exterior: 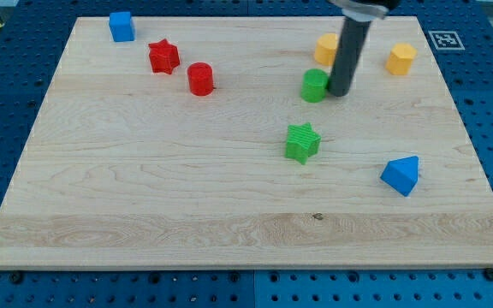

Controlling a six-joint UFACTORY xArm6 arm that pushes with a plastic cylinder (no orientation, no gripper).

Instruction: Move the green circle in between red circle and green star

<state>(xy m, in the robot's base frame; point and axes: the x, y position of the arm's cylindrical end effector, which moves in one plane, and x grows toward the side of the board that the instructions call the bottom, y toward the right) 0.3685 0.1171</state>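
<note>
The green circle (314, 85) stands right of the board's middle, near the view's top. My tip (339, 92) is right against its right side. The red circle (200, 79) stands to the view's left of it, well apart. The green star (302, 142) lies below the green circle, toward the view's bottom.
A red star (163, 56) and a blue cube (121, 26) sit at the top left. A yellow block (326, 48) is partly hidden behind the rod; another yellow block (401, 58) sits at the top right. A blue triangle-like block (400, 175) lies at the right.
</note>
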